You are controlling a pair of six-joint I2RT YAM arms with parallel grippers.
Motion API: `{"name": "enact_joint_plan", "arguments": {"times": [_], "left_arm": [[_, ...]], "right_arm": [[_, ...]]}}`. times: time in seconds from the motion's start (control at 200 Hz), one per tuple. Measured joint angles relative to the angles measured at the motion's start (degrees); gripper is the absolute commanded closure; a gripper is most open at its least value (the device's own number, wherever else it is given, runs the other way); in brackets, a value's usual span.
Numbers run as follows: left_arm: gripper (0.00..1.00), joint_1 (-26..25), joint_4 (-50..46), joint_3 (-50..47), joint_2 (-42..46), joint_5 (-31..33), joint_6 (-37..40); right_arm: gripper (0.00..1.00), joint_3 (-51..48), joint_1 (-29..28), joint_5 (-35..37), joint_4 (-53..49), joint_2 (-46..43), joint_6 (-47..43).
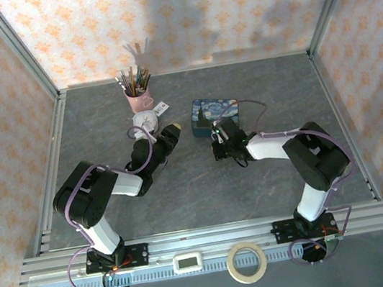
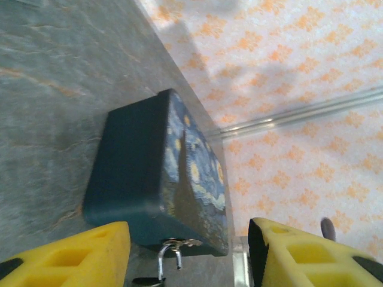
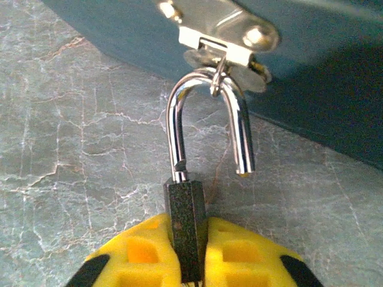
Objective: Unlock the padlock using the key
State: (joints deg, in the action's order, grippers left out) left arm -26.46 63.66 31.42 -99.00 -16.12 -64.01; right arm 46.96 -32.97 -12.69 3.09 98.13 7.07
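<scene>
Yellow right fingers (image 3: 143, 257) press onto the dark body of the padlock (image 3: 187, 221), pinching it from both sides just on the near side of the blue box (image 1: 216, 114). One leg of the shackle (image 3: 179, 125) sits in the body. The other leg ends free, clear of the body, and the bend is hooked through the loop of the silver clasp (image 3: 224, 33) on the box's front wall. The box lid is down, so what it holds cannot be told.

Just left of the box, the left fingers (image 2: 72, 254) are spread apart with nothing between them. They point at its side without touching it.

Further left of the box, towards the back wall, a pink cup (image 1: 138, 99) stands upright. It holds a bunch of thin sticks (image 1: 134, 76) that fan out above its rim, and a white tag (image 1: 162, 108) lies between cup and box.

To the right of the box the grey worktop (image 1: 276, 79) is bare up to the frame rail (image 1: 338, 113). It is also bare behind the box and on its near side between the two arms. Well nearer than the box, on the front rails, lie a tape roll (image 1: 247, 262) and a small white device (image 1: 188, 262)
</scene>
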Motion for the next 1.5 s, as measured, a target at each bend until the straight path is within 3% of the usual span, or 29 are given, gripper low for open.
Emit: {"name": "enact_joint_plan", "arguments": {"times": [0.06,0.28,0.455,0.641,0.916,1.496], "left_arm": [[0.48,0.00,-0.90,1.73,-0.04,-1.14,1.46],[0.48,0.00,-1.73,4.24,-1.46,-5.51,4.76],[0.48,0.00,-2.99,4.28,-3.85,-7.91,5.86],[0.55,-0.02,-3.85,5.09,-4.66,-9.31,6.69],[0.64,-2.60,-6.08,10.21,-9.09,-7.34,6.73],[0.64,-6.54,-10.01,17.62,-19.87,0.55,3.87]], "right_arm": [[1.00,0.09,1.33,-2.71,-0.09,0.00,-2.73],[1.00,7.85,6.51,-10.10,-5.51,4.79,-13.68],[1.00,12.52,7.41,-10.73,-9.35,7.50,-22.45],[1.00,15.13,7.41,-10.71,-11.10,8.07,-28.76],[1.00,20.22,7.41,-11.23,-12.81,12.31,-31.39],[1.00,20.26,7.41,-14.78,-12.96,12.31,-31.76]]}}
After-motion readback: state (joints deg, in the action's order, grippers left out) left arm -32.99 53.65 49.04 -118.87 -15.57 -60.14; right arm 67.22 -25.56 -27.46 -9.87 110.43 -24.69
